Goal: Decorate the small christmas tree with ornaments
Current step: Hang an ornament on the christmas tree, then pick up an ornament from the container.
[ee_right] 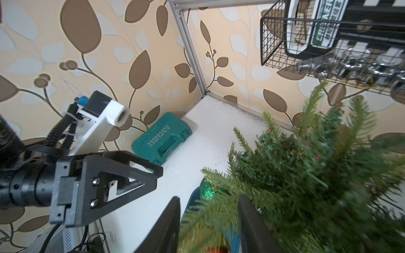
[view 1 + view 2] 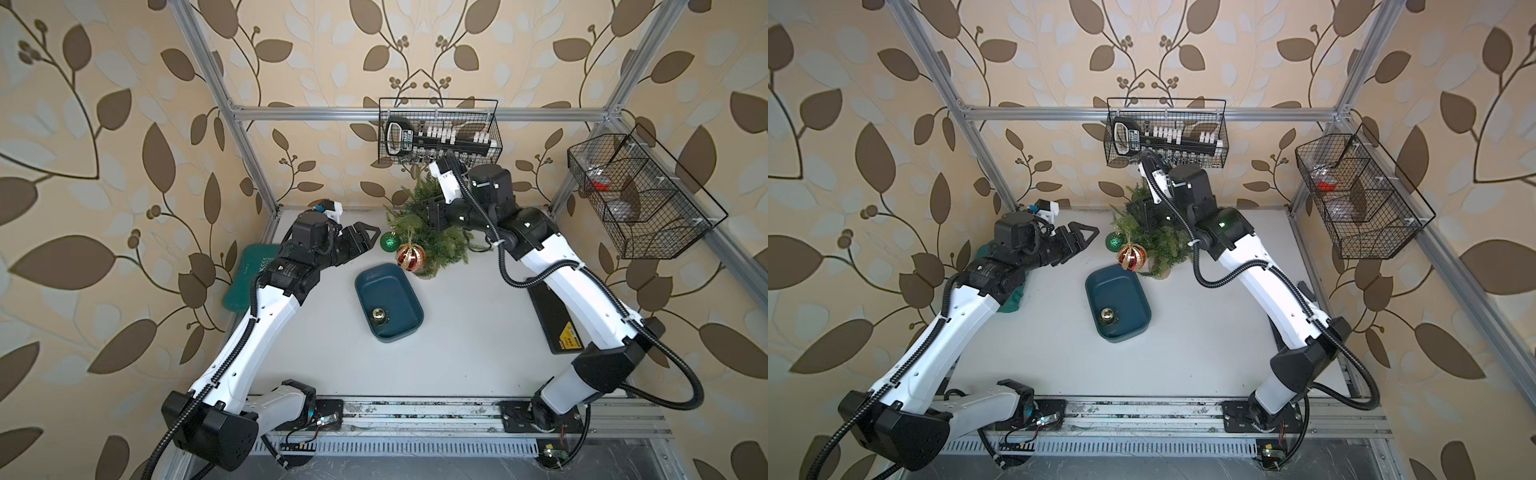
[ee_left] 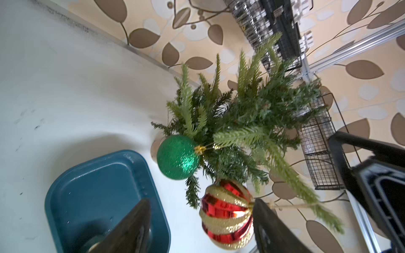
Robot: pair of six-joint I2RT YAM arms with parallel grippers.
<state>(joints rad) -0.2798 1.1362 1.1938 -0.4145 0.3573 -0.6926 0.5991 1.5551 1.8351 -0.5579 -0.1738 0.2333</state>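
- The small christmas tree (image 2: 432,245) stands upright at upper centre in both top views, close to the back wall.
- The green bauble (image 2: 389,241) and the red-and-gold bauble (image 2: 409,256) hang by their loops off its left-side branches, dangling clear.
- The gold bauble (image 2: 378,314) lies in the teal tray (image 2: 358,291) at centre, not yet hung.
- The right gripper (image 1: 209,197), jaws apart, is among the branches, probably letting go.
- The left gripper (image 2: 370,237), jaws apart and empty, hovers just left of the green bauble.

green bauble (image 2: 390,241) and red bauble (image 2: 409,256) on tree (image 2: 444,246)
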